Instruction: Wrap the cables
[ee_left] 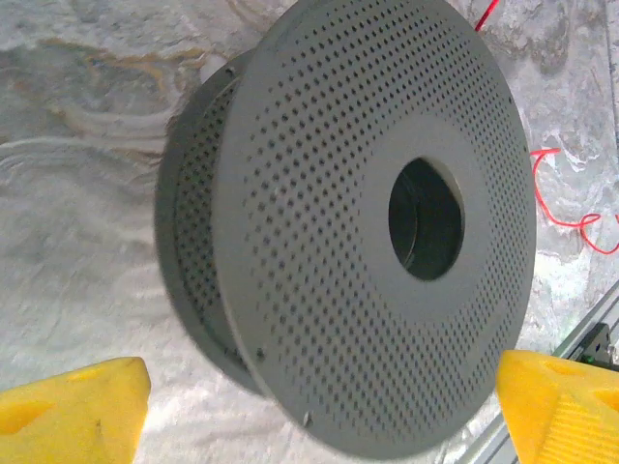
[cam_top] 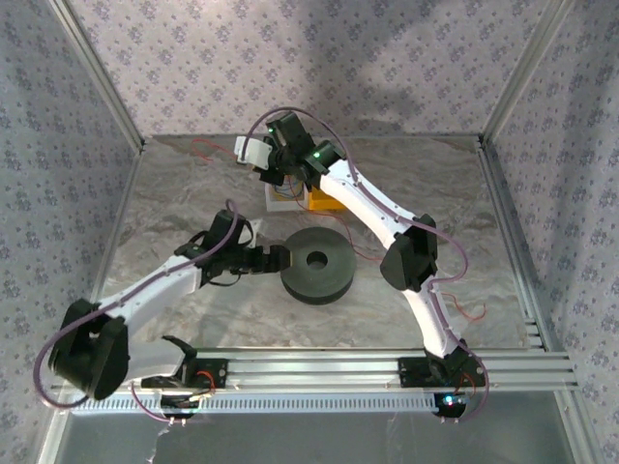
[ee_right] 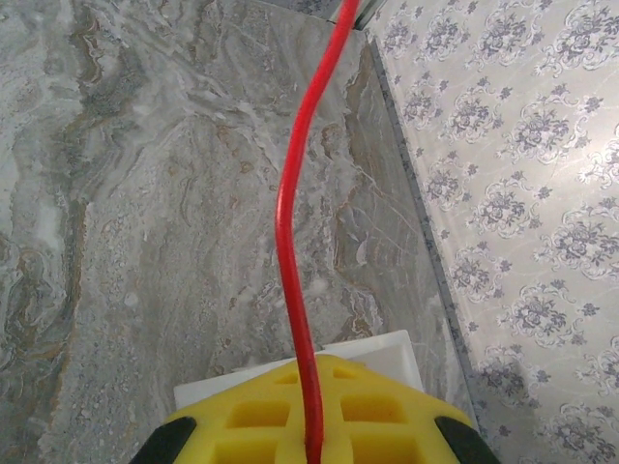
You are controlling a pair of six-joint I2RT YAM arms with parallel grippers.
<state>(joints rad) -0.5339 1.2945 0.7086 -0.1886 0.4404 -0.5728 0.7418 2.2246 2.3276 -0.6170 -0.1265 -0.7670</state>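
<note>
1. The right claw sits closest to the lens in its own wrist view. Its yellow fingers are pressed together, pinching the red cable at their seam.
2. From that grip the cable runs straight ahead of the claw, bends slightly, and leaves the top edge of the view.
3. A white block lies just beyond the fingertips, on the marbled table. A patterned wall stands off to the claw's right.
4. The left claw is spread wide, one yellow finger at each lower corner of its wrist view, holding nothing.
5. Directly ahead of it, close in, stands the perforated black spool.
6. Past the spool, to this claw's right, a loose red loop of the cable lies on the table.
</note>
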